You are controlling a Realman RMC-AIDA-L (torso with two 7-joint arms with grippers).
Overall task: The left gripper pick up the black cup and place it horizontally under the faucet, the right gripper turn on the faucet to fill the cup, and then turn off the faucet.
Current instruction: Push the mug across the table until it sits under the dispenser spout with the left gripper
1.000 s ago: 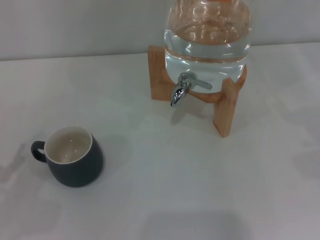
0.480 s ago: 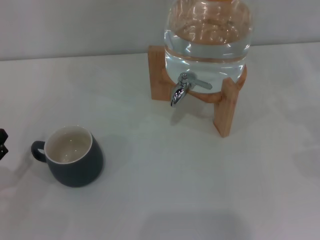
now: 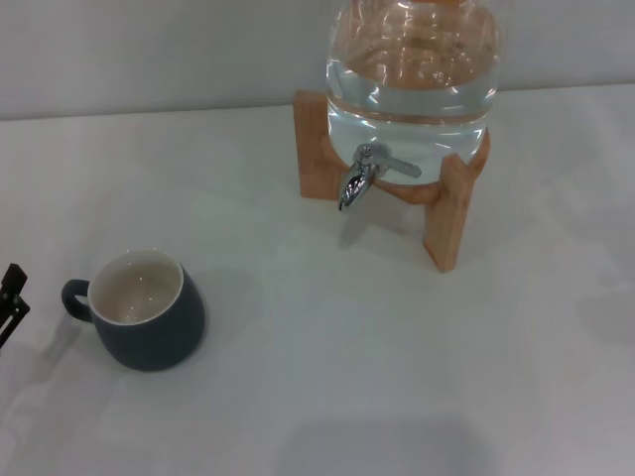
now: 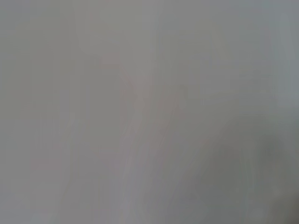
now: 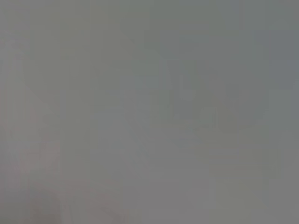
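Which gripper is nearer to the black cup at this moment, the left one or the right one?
Left. The left gripper shows at the head view's left edge, just beside the black cup on its handle side, not touching. The right gripper appears in no view.

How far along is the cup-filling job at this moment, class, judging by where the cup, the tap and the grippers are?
Nothing is done yet. The black cup stands upright on the table, well apart from the faucet, and looks empty. In hand: the left gripper is just showing at the head view's left edge, beside the cup's handle. Left: grasping, placing under the faucet, filling, shutting off. The right gripper is out of view.
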